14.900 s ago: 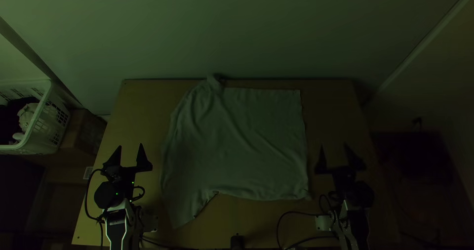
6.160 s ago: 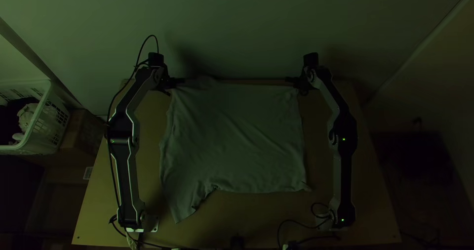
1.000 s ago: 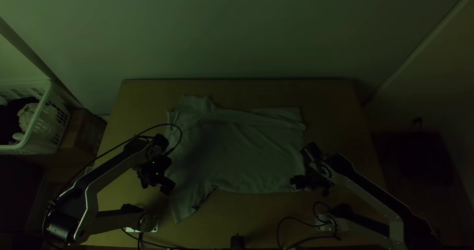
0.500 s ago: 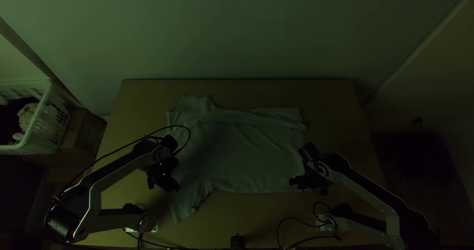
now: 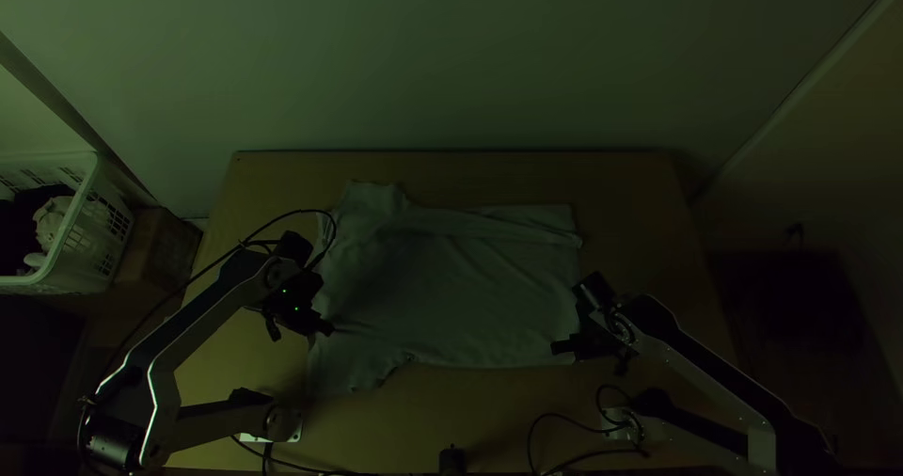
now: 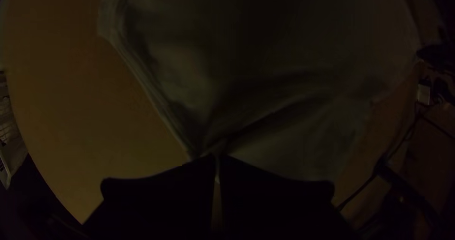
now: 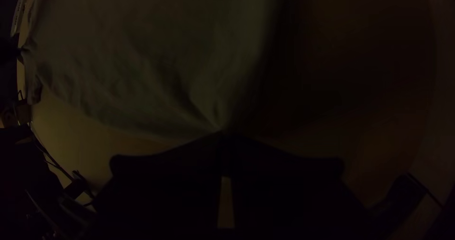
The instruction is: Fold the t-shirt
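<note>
The pale t-shirt (image 5: 461,288) lies across the table, its far edge folded over in a strip and its near left part wrinkled. My left gripper (image 5: 324,328) is at the shirt's left edge; in the left wrist view my left gripper (image 6: 217,161) is shut on a pinch of the shirt (image 6: 284,140), with creases running out from it. My right gripper (image 5: 557,348) is at the near right corner; in the right wrist view my right gripper (image 7: 225,138) is shut on that corner of the shirt (image 7: 156,78).
A white basket (image 5: 80,231) with cloth in it stands beyond the table's left side, next to a cardboard box (image 5: 160,250). Bare wood (image 5: 489,420) runs along the table's near side, with a small black object (image 5: 451,459) at the edge.
Both arms have come back from the far edge, which now lies folded nearer. In the last half second my left gripper moved up and slightly left, drawing the near left part of the shirt along.
</note>
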### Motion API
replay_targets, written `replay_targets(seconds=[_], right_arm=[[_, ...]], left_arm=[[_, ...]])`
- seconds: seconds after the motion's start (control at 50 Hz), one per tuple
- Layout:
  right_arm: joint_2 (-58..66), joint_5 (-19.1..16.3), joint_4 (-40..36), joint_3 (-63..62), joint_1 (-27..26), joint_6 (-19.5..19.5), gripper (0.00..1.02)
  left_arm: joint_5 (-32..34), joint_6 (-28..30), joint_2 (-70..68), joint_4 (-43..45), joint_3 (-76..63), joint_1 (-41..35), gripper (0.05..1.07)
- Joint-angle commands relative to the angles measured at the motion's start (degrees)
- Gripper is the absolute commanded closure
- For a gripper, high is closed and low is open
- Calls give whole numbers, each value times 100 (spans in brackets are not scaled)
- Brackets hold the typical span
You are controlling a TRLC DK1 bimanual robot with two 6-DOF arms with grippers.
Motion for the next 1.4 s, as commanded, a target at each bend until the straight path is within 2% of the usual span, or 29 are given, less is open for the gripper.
replay_targets(seconds=[0.0,0.18,0.4,0.66,1.38], right_arm=[[-119,54,-134,152,-96,-74,100],[-145,115,-152,442,-439,-179,100],[-14,282,-143,891,-720,-320,100],[320,300,165,1365,-1133,-460,100],[2298,300,1149,2763,-1608,-610,100]], left_arm=[[31,308,-164,-134,171,241,104],[84,396,-208,-143,356,487,104],[444,431,-173,-108,778,733,104],[550,387,91,-73,1358,830,104],[708,106,1787,130,3590,1085,104]])
